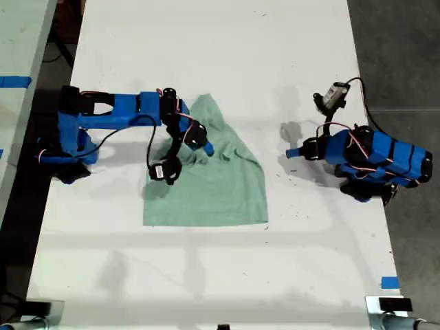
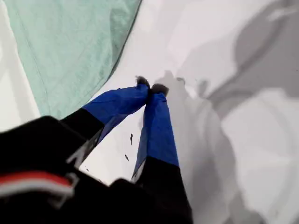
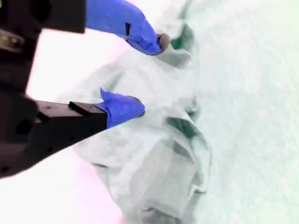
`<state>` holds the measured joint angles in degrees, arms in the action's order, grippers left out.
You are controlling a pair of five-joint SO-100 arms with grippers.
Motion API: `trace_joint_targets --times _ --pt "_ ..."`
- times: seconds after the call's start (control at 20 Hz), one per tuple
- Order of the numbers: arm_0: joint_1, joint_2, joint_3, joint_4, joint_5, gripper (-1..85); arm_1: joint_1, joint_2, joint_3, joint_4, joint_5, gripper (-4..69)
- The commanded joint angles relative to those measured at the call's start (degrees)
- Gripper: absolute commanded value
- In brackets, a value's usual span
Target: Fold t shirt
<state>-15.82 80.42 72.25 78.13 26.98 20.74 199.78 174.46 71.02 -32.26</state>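
Now my second claw (image 3: 145, 74) gapes over bunched t shirt (image 1: 213, 179), ready to pinch; my first claw (image 2: 150, 87) waits closed, empty.

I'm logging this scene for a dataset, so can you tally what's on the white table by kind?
T-shirts: 1, the t shirt, mint green, bunched near my second gripper
Blue robot arms: 2, one ending in my first gripper, one in my second gripper
Blue tape pieces on the table: 1, the tape
Total: 4
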Motion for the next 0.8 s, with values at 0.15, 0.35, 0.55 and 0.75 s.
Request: trace_joint_targets --times 0.15,0.35,0.55,0.75 --pt "-11.3 40.3 14.4 1.1 -0.4 -0.3 -0.4 0.9 2.4 0.1 -0.1 1.6" --pt "-18.8 72.4 58.4 -14.4 1.1 -0.3 -0.4 0.9 2.4 0.1 0.0 1.6" --pt "-21.9 93.3 98.8 -32.4 5.3 -0.3 0.0 0.9 2.5 0.0 -0.1 1.6" --pt "-21.9 125.8 115.7 -25.6 2.5 0.0 0.4 0.9 2.6 -0.1 0.3 1.6"
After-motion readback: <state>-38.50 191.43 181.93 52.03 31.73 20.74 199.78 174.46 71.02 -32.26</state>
